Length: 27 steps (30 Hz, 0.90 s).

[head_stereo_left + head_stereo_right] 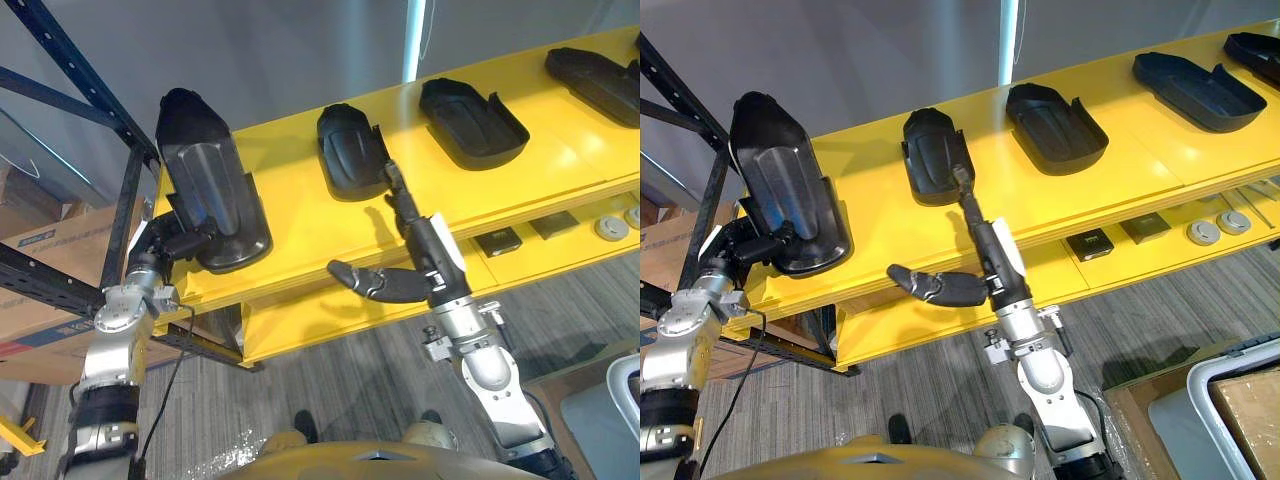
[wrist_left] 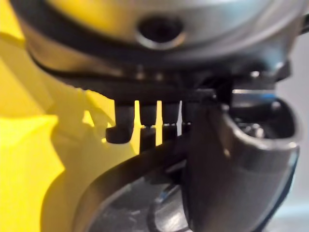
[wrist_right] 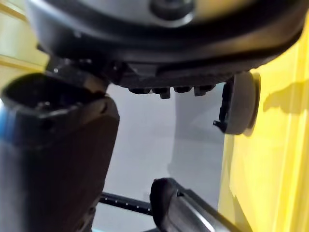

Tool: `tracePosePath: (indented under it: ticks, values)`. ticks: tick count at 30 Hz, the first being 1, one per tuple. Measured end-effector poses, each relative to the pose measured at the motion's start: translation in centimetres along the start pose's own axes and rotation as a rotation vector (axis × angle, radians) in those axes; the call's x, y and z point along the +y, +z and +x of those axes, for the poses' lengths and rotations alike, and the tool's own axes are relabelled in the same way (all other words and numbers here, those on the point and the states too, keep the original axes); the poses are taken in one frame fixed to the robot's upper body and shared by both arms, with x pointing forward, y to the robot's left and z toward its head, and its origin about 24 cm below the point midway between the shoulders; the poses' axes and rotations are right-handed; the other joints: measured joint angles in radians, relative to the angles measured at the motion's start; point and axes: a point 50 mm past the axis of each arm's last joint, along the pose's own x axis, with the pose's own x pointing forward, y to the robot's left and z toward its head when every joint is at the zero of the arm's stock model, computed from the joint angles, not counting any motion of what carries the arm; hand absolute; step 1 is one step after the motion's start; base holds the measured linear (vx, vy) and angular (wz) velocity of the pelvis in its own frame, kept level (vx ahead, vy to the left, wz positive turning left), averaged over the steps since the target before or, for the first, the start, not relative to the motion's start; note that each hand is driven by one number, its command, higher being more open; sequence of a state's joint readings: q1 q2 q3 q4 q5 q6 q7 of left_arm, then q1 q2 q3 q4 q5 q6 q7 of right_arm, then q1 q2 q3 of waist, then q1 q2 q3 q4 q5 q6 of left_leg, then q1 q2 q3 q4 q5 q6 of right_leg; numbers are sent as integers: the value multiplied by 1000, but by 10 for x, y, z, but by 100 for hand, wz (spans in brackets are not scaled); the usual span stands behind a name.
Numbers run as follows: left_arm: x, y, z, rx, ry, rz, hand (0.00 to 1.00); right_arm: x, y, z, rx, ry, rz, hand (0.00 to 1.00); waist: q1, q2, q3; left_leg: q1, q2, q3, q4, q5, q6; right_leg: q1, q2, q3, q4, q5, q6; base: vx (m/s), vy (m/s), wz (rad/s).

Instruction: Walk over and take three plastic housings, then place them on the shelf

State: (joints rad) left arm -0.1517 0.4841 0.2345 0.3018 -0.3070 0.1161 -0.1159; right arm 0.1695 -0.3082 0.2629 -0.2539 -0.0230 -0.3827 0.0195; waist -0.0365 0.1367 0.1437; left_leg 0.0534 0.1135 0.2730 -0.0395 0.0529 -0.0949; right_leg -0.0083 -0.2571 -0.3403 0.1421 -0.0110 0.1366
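Several black plastic housings lie along the yellow shelf [image 1: 300, 225]. The largest housing [image 1: 210, 185] rests tilted at the shelf's left end, and my left hand [image 1: 172, 240] is shut on its near edge, with the fingers [image 2: 120, 128] hooked over the rim. My right hand [image 1: 430, 255] is open. Its fingers [image 1: 400, 195] reach straight out to the near end of the second housing [image 1: 350, 150], and the thumb sticks out to the left over the shelf's front lip. Three more housings [image 1: 472, 120] [image 1: 595, 80] lie further right.
A dark blue rack upright [image 1: 125, 220] and a cardboard box [image 1: 40, 270] stand at the left. The lower yellow level holds small black blocks [image 1: 497, 241] and round grey parts [image 1: 611, 228]. A grey bin [image 1: 610, 410] sits on the carpet at the lower right.
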Motion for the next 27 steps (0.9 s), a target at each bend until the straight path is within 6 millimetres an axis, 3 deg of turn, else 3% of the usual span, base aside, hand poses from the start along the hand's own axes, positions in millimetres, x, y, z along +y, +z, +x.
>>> tracePosePath:
  ticks: [7,12,15,16,21,27]
  values:
    - [12,-7,14,93,41,-42,0,21,21,9,-106,121,95,100,-21,10,5,-2,-1,18,0,9,2,-36,-8,26,46,-22,-13,-45,1,-6]
    - [-2,1,27,98,4,-35,0,35,42,20,-223,230,189,100,-23,13,8,-43,-14,16,2,28,11,-105,-30,37,112,-40,-16,-64,-2,4]
    - [-16,18,38,63,-40,-36,0,44,51,24,-271,304,200,100,-24,10,38,-64,-29,5,2,39,19,-135,-55,36,162,-60,-10,-69,6,14]
    - [-21,24,41,48,-56,-50,100,49,53,25,-280,334,208,100,-25,9,43,-82,-33,-1,3,41,22,-155,-62,35,178,-65,-12,-113,7,18]
    - [-34,60,55,-42,-71,-44,100,58,59,26,-306,382,226,100,-21,-6,101,-120,-32,-4,4,49,35,-188,-69,26,198,-65,-14,-56,-1,14]
    - [-35,97,63,-131,7,-13,100,55,69,37,-355,367,205,100,-20,-33,146,-159,-31,-8,25,64,22,-231,-75,28,230,-62,-15,7,-15,5]
